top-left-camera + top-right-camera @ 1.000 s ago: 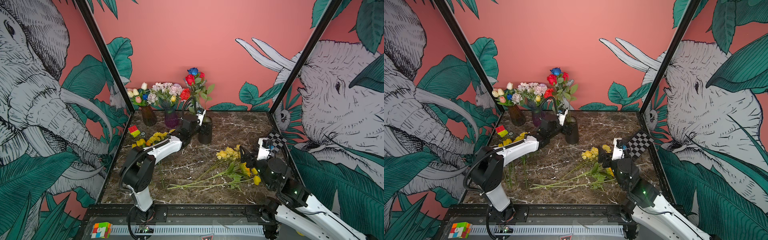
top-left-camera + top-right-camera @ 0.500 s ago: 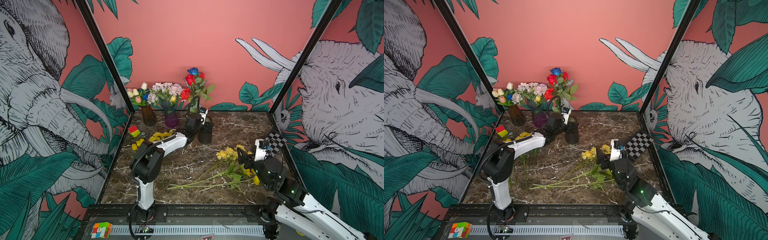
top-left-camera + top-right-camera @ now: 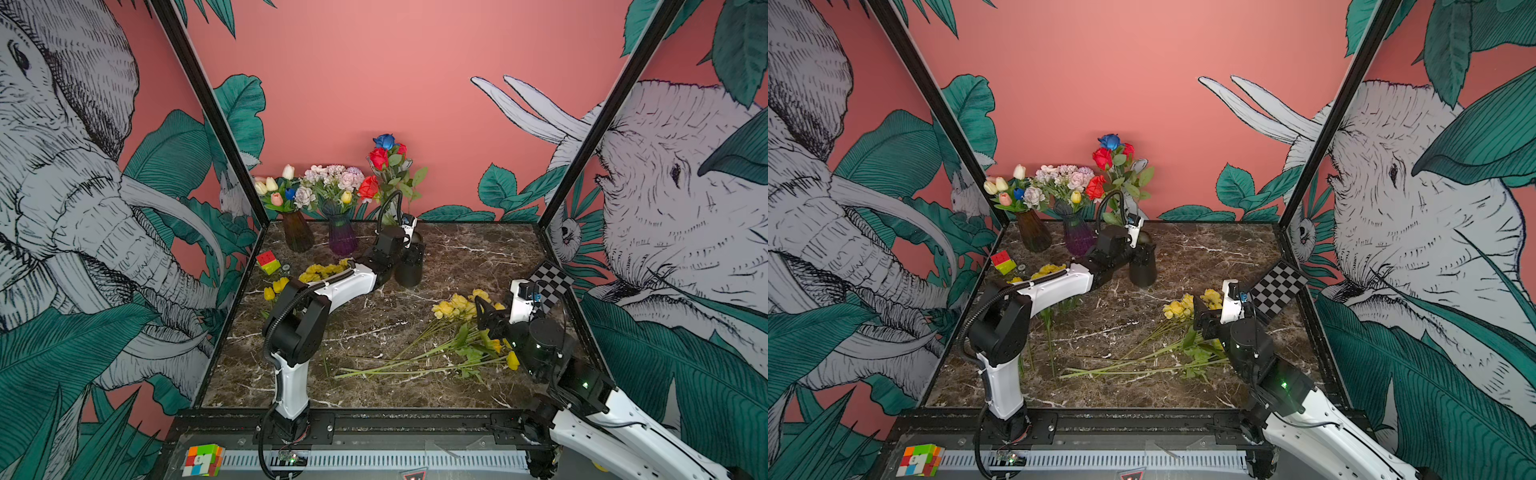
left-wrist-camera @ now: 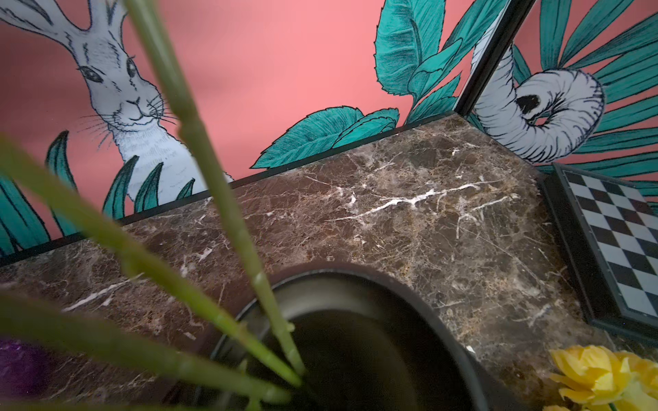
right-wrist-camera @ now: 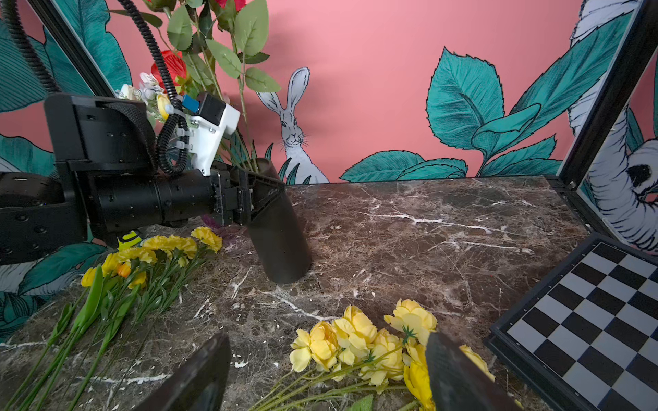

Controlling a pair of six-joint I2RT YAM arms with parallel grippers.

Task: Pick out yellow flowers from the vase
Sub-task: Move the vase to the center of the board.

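Note:
Three vases stand at the back: a brown vase [image 3: 297,232], a purple vase [image 3: 341,237] and a black vase [image 3: 409,268]. A yellow tulip [image 3: 346,196] still stands in the purple one. Picked yellow flowers lie in two heaps, a left heap [image 3: 324,270] and a right heap [image 3: 457,305]. My left gripper [image 5: 265,192] straddles the black vase's top, near finger across its wall, far finger hidden. The left wrist view looks down into the vase's mouth [image 4: 356,320] past green stems [image 4: 220,199]. My right gripper [image 5: 327,373] hangs open high above the right heap [image 5: 356,338].
A chessboard [image 3: 548,282] leans in the back right corner. A small coloured cube [image 3: 268,262] lies by the left wall and another cube [image 3: 202,459] sits on the front rail. Long green stems [image 3: 415,361] stretch across the table's front.
My left arm's elbow has swung right and up while its gripper stayed at the black vase. The right gripper has stayed about where it was over the right heap.

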